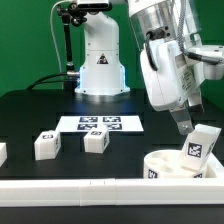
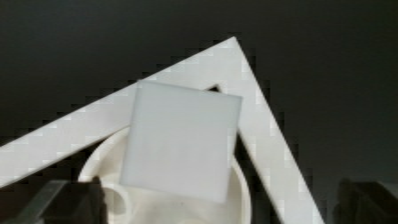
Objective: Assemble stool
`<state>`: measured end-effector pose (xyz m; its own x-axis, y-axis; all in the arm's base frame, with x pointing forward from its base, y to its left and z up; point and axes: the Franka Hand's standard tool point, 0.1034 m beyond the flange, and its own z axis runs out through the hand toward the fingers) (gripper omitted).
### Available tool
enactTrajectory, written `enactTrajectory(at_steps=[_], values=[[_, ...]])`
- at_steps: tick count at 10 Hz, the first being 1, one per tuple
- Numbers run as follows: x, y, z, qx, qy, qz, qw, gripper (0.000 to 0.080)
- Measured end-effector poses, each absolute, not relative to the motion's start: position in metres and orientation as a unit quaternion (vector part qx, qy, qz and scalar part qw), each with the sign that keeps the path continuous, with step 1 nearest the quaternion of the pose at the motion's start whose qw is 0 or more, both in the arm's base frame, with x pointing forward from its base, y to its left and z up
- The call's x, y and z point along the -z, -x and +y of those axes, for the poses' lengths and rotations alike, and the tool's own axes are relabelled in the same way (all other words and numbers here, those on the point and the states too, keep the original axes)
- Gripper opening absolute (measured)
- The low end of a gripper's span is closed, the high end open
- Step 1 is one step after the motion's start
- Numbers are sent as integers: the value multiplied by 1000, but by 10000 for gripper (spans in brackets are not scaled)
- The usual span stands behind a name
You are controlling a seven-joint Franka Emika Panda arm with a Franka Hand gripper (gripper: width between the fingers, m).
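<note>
Hovering above the seat disc [image 1: 176, 162] at the exterior view's right, I am keeping my fingers [image 1: 186, 123] spread wide and pinching nothing. One leg block [image 1: 199, 146] is standing tilted in the seat disc, just below my fingertips, and in the wrist view that same leg block [image 2: 183, 140] is showing as a pale slab with the seat's curved rim [image 2: 103, 170] under it and the white border rails [image 2: 249, 120] meeting in a corner behind. Whether this leg is seated properly or only leaning in its socket I cannot tell; its slant is making me judge it not yet fixed home. Two more leg blocks, one [image 1: 46, 144] and another [image 1: 96, 141], are lying loose on the black tabletop [image 1: 30, 115], well apart from the seat, near the marker board [image 1: 100, 124], and a further white piece [image 1: 2, 153] is peeking in at the exterior view's left edge. So I am judging the stool as barely begun: one leg placed, the others waiting to be fetched.
</note>
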<state>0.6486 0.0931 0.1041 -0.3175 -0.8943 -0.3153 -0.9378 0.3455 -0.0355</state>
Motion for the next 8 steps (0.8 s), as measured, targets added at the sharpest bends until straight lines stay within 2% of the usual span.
enactTrajectory(at_steps=[2,8], values=[[-105,-647,98,-69,678,720,129,649],[-105,-645,104,-37,839,524,140,649]])
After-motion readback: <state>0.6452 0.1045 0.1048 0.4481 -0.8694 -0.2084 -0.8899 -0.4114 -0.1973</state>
